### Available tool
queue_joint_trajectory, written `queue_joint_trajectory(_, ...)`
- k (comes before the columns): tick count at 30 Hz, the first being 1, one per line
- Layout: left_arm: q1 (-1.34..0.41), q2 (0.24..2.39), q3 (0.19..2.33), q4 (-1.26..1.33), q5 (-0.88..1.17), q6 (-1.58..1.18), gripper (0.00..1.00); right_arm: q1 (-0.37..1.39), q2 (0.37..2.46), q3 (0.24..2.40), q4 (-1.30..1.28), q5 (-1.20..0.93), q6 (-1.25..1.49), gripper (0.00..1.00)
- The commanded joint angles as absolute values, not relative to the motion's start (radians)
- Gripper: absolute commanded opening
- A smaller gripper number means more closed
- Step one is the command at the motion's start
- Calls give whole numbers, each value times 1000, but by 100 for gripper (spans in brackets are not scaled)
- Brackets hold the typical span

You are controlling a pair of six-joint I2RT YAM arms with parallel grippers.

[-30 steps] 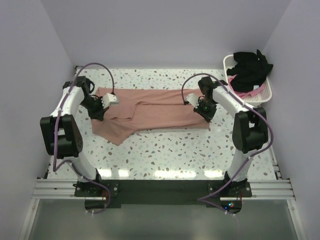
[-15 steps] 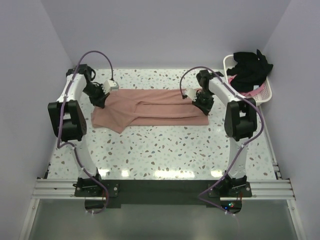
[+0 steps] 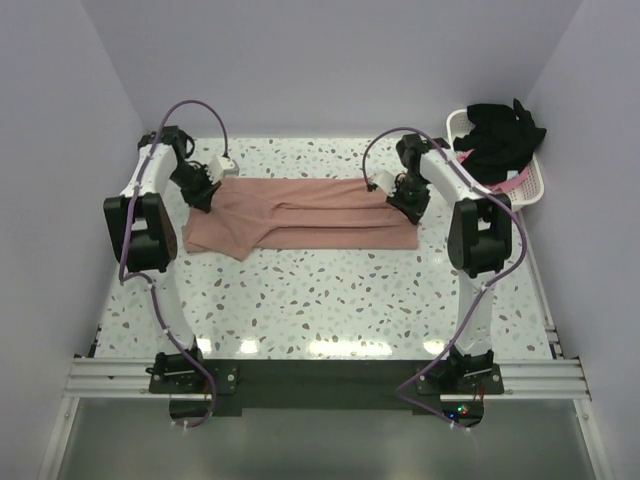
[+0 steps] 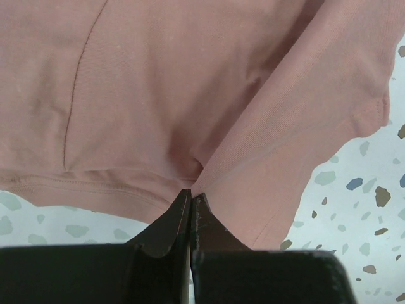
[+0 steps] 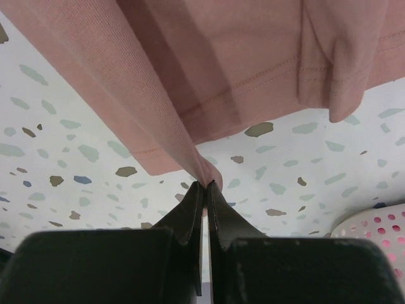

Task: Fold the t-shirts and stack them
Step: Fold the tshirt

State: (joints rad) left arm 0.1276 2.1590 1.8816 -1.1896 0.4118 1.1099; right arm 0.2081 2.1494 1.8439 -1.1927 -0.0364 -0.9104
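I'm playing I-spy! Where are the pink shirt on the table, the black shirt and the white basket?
salmon-pink shirt (image 3: 310,215), top view, middle of the cloth.
black shirt (image 3: 500,138), top view, middle of the heap.
white basket (image 3: 536,186), top view, near right rim.

White arms (image 3: 146,178), black joints (image 3: 136,232), purple cables (image 3: 190,103)

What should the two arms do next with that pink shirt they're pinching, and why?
Probably lower both pinched edges onto the table and let go. The left gripper and right gripper are each shut on an edge of the salmon-pink shirt, and it already lies as a folded strip.
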Motion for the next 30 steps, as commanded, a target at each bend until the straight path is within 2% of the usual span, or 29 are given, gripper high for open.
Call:
queue_joint_trajectory(1, 126, 2164, 1930, -1152, 407, 1100, 0, 201, 2169, 1896, -1223, -14, -927, 0)
queue_joint_trajectory(20, 120, 2233, 1959, -1085, 388, 1052, 0, 201, 2263, 1974, -1186, 35, -884, 0)
queue_joint_trajectory(21, 117, 2238, 1957, -1065, 384, 1033, 3, 201, 2270, 1976, -1183, 49, -874, 0)
queue_joint_trajectory(22, 117, 2241, 1960, -1055, 382, 1019, 12, 201, 2272, 1977, -1181, 54, -868, 5)
queue_joint_trajectory(24, 121, 2243, 1970, -1040, 383, 965, 19, 202, 2278, 1989, -1190, 69, -845, 18)
queue_joint_trajectory(25, 124, 2241, 1980, -1037, 387, 944, 27, 201, 2276, 1997, -1196, 77, -833, 36)
queue_joint_trajectory(26, 129, 2238, 1985, -1035, 405, 921, 29, 201, 2275, 2006, -1206, 74, -818, 43)
queue_joint_trajectory(28, 158, 2209, 1980, -1052, 437, 850, 34, 202, 2263, 2049, -1245, 55, -766, 50)
queue_joint_trajectory(30, 189, 2149, 1950, -1058, 489, 787, 36, 201, 2249, 2081, -1285, 28, -711, 51)
